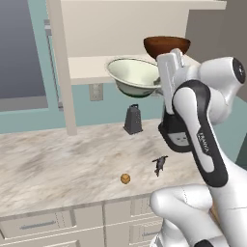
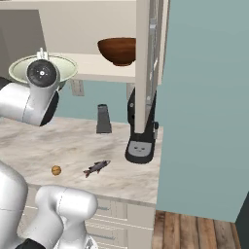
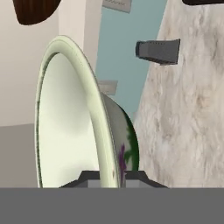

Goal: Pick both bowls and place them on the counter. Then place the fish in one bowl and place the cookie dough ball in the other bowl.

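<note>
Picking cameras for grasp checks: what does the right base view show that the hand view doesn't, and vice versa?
Right base view adds: the fish and the cookie dough ball lying apart on the counter, a dark appliance, and the wood floor.
Hand view adds: the pincer straddling the cream bowl at its rim, and green and purple marks on the bowl's outside.
Both: cream bowl, brown bowl, grater, counter.

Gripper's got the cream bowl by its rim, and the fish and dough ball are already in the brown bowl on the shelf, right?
Not quite. The gripper does clamp the cream bowl by its rim, but the left base view shows the fish and dough ball on the counter; the brown bowl sits on the shelf.
</note>
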You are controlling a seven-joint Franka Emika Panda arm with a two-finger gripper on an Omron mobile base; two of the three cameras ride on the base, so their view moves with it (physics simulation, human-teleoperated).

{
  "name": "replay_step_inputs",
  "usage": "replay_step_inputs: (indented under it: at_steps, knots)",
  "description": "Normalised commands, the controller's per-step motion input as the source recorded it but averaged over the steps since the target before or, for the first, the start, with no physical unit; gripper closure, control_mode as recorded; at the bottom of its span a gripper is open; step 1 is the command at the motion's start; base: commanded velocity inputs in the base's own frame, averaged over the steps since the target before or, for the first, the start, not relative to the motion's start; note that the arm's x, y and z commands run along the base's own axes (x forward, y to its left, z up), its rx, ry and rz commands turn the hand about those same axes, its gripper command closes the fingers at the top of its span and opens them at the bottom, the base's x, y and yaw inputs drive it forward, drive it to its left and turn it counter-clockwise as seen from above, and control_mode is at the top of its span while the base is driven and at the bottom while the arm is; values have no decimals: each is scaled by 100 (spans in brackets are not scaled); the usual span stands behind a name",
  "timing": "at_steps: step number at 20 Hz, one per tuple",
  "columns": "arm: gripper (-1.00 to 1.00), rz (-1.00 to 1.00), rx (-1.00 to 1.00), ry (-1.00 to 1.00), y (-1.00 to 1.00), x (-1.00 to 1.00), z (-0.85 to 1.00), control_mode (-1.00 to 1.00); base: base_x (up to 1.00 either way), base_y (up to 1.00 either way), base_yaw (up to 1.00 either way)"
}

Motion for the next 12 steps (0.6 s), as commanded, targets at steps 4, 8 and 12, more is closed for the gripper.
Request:
replay_step_inputs:
  at_steps: [4, 8, 12]
  knots:
    - [100, -11, -3, 32, 12, -25, -47, -100, 0, 0, 0]
    - [100, -9, -8, 32, 10, -5, -53, -100, 0, 0, 0]
    - [100, -1, -5, 19, 4, 14, -56, -100, 0, 0, 0]
